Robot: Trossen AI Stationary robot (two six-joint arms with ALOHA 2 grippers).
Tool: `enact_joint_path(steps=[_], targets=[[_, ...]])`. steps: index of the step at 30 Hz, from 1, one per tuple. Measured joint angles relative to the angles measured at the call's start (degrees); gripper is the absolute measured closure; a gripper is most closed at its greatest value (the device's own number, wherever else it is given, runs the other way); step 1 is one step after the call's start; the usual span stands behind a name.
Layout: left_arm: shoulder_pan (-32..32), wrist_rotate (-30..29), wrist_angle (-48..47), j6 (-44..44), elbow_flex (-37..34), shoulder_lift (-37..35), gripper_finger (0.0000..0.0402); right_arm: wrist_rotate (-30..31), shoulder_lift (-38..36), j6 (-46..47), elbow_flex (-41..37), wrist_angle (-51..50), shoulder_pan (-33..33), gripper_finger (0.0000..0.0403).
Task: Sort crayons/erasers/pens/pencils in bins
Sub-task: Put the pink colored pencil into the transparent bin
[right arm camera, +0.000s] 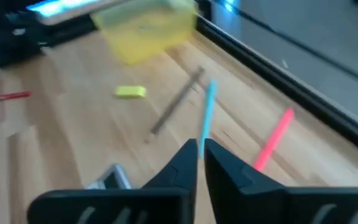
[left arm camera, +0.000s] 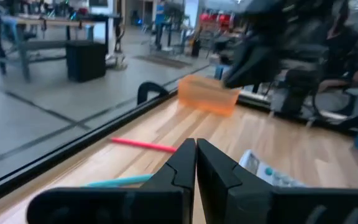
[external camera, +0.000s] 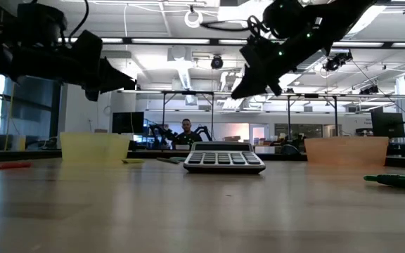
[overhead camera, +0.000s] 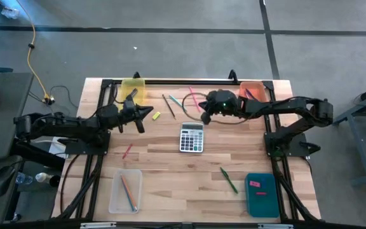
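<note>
Two tools, left (left arm camera: 195, 163) and right (right arm camera: 201, 163), hung pinched closed and empty above scattered pencils: blue pencil (right arm camera: 207, 115), pink pencil (right arm camera: 273, 139), beside a grey calculator (overhead camera: 192, 137).

Two arms, matte black, jointed tubular links with black cabling looped along them. Right arm (overhead camera: 278, 108) carried small green indicator lights at the wrist. Left gripper (left arm camera: 194, 165) and right gripper (right arm camera: 201, 163): black, angular, wedge-tipped.

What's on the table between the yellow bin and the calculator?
In the high view, a small yellow eraser lies on the bare wood between the yellow bin and the calculator.
</note>
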Motion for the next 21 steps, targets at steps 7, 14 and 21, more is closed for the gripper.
enact_joint_path(steps=[7, 14, 21], targets=[[-0.29, 0.26, 2.9, 0.38, -0.36, -0.22, 0.0399, 2.6, 4.29, 6.74, 5.19, -10.08, -1.15, 0.031], [-0.29, 2.11, 2.84, -0.03, -0.36, -0.2, 0.0398, 3.59, 15.5, 12.21, 14.48, -23.17, -4.33, 0.0279], [-0.28, 2.32, 2.59, -0.03, -0.36, -0.17, 0.0398, 2.59, 24.68, 13.98, 19.88, -25.93, -7.01, 0.0279]])
